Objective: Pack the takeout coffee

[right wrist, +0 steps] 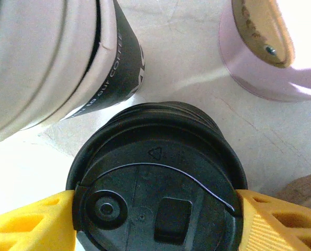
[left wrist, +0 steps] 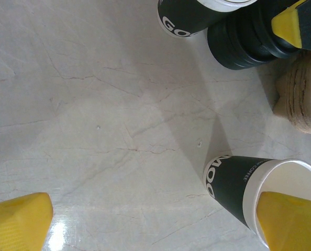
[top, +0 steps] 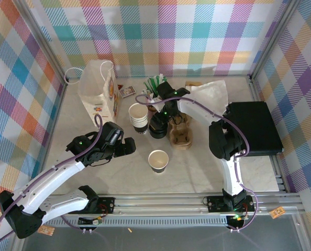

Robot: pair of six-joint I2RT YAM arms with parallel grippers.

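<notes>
Fingers [right wrist: 24,225] of my right gripper [top: 160,116] clamp the top lid [right wrist: 155,198] of one black lid stack [top: 158,129], I think; the stack's depth is hidden. Left gripper [top: 128,146] gapes, empty. One takeout coffee cup [top: 158,160], lidless, stands mid-table near it. One cup stack [top: 139,116], one bag [top: 99,86].

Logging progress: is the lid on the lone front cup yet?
Off: the lone cup stands open-topped, its pale inside visible from above.
</notes>
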